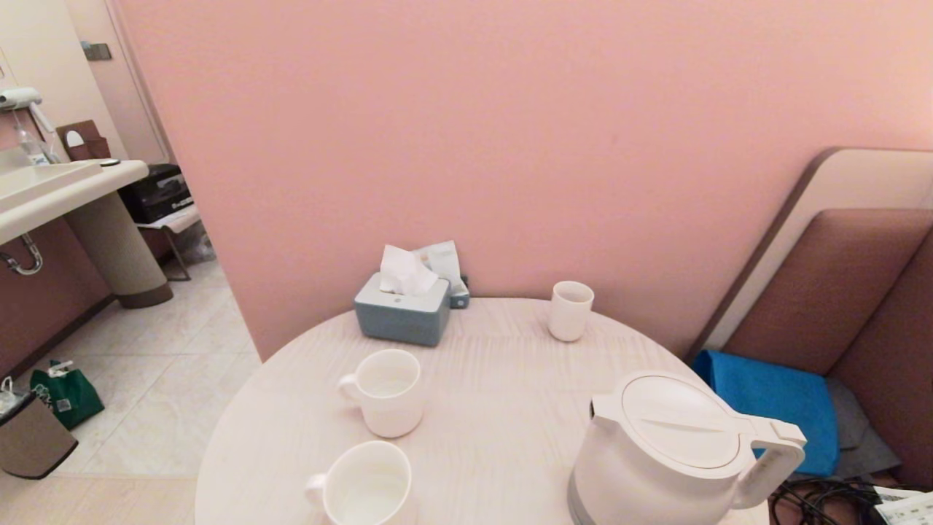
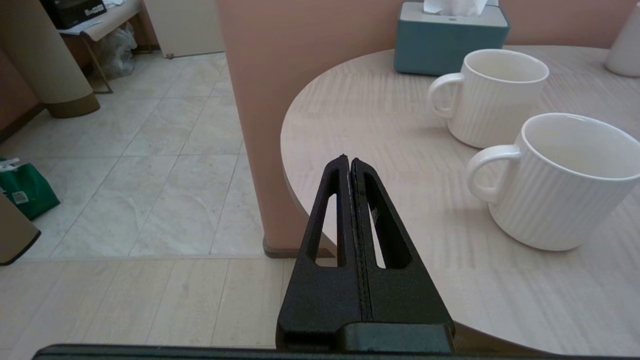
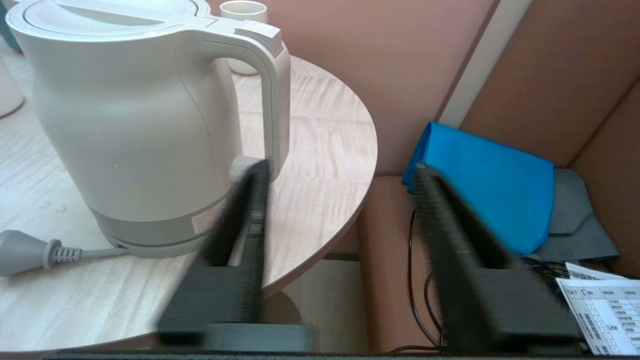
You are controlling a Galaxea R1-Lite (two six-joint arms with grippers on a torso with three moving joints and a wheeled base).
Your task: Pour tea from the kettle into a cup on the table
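Note:
The white kettle (image 1: 660,456) stands at the near right of the round pale table (image 1: 503,408), its loop handle (image 1: 773,467) pointing right. In the right wrist view the kettle (image 3: 135,115) is close, and my right gripper (image 3: 342,170) is open just off the table's edge, one finger (image 3: 250,210) near the handle's foot, holding nothing. Two white ribbed mugs stand on the left half: a near mug (image 1: 368,485) and a far mug (image 1: 386,390). My left gripper (image 2: 349,161) is shut and empty at the table's left edge, apart from the near mug (image 2: 560,180).
A handleless white cup (image 1: 570,310) and a blue tissue box (image 1: 402,310) stand at the table's far side by the pink wall. The kettle's grey plug (image 3: 30,250) lies on the table. A blue cloth (image 1: 776,405) and cables lie on the seat to the right.

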